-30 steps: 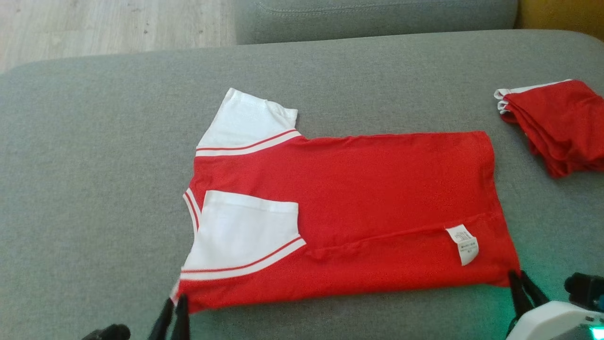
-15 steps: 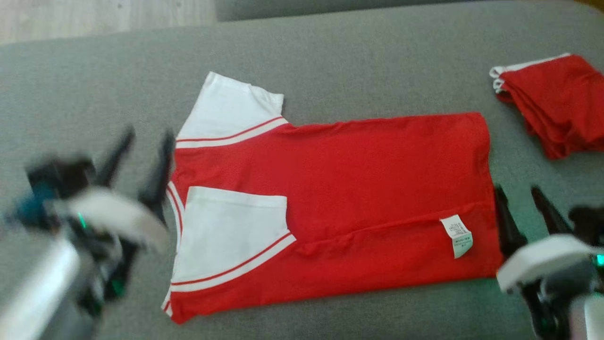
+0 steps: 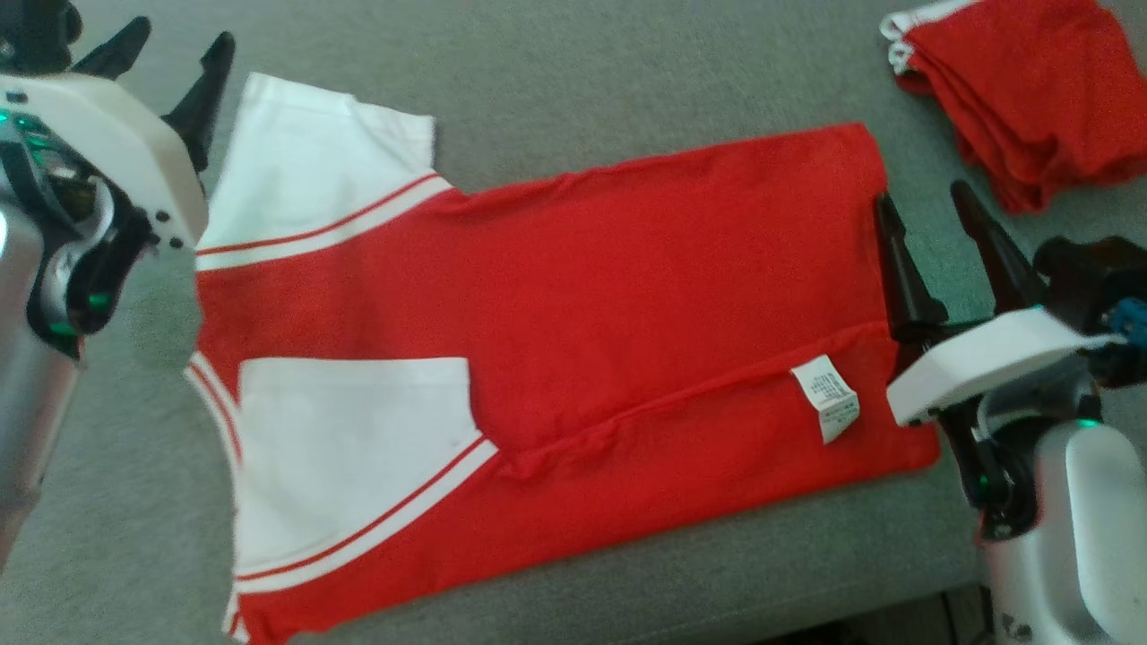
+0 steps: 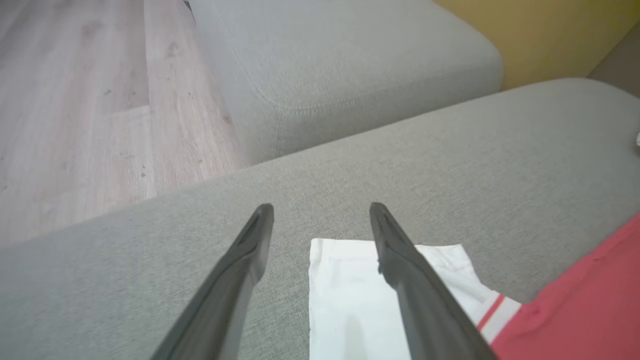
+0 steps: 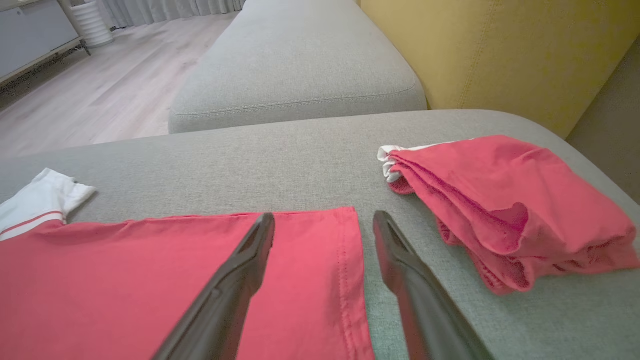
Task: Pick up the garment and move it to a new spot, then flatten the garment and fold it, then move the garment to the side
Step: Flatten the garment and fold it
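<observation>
Lying flat on the cushion (image 3: 556, 81): garment (image 3: 627, 287).

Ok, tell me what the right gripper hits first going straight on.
The right gripper, jaws open, straddles the red shirt's hem. Straight on, it would probably meet the grey cushion just past that hem, though depth is unclear; the folded red pile lies off to the side.

I log one broad grey woven-fabric cushion (image 3: 627, 72), carrying a red short-sleeved shirt with white red-striped sleeves (image 3: 582, 296) laid flat and, apart toward my right, a folded pile of red cloth (image 3: 1030, 98).
</observation>
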Robot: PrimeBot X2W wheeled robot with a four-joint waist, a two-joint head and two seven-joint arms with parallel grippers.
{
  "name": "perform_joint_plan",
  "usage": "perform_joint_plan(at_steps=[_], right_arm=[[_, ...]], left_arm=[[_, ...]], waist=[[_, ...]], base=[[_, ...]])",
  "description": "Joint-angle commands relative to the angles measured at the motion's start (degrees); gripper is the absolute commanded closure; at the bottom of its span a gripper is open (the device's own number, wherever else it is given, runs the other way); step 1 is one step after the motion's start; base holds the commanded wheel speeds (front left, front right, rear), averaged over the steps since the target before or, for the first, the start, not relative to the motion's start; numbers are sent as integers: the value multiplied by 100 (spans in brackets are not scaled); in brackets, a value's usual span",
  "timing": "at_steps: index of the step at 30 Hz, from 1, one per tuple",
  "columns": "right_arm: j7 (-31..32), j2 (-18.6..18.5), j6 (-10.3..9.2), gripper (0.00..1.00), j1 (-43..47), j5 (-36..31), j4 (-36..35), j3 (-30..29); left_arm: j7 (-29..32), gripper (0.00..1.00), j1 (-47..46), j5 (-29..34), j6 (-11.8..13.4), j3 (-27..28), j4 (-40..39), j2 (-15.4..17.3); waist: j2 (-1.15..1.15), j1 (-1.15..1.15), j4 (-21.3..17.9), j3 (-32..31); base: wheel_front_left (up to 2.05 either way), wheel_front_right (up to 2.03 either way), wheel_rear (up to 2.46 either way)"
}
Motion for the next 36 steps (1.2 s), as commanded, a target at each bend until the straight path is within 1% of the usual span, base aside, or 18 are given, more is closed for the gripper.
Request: perform_joint_plan(at_steps=[1, 5, 10, 19, 20, 21, 24, 31, 34, 36], right_arm=[[-108, -45, -4, 0, -210, 40, -147, 185], [-222, -45, -4, 0, -346, 102, -72, 271], [-317, -45, -4, 0, -436, 142, 0, 319], [-365, -45, -4, 0, -492, 87, 68, 328], [-362, -45, -4, 0, -501, 48, 78, 331], [-357, -45, -4, 0, -515, 24, 88, 332], [-332, -45, -4, 0, -596, -4, 118, 371], [-75, -45, -4, 0, -965, -220, 368, 442], [173, -67, -4, 0, -1204, -352, 617, 393], [334, -146, -4, 0, -1393, -403, 843, 324]], left_arm=[[106, 0, -401, 6, -35, 202, 61, 221], [274, 0, -497, -19, -87, 141, 464, 236], [482, 0, -499, -61, -65, 111, 784, 314], [848, 0, -389, -143, -260, -134, 676, 314], [894, 15, -372, -150, -276, -175, 634, 294], [922, 40, -360, -148, -288, -211, 590, 279], [875, 100, -337, -75, -292, -293, 502, 244], [145, 100, -406, 134, -226, -228, 532, 92], [-146, 100, -428, 157, -244, -185, 512, 23], [-289, 100, -426, 147, -251, -165, 457, -33]], waist=[[0, -2, -324, 389], [0, -2, -476, 608], [0, -2, -563, 738], [0, -2, -478, 716], [0, -2, -458, 704], [0, -2, -442, 697], [0, -2, -397, 676], [0, -2, -267, 554], [0, -2, -163, 456], [0, -2, -69, 392]], base=[[0, 0, 0], [0, 0, 0], [0, 0, 0], [0, 0, 0], [0, 0, 0], [0, 0, 0], [0, 0, 0], [0, 0, 0], [0, 0, 0], [0, 0, 0]])
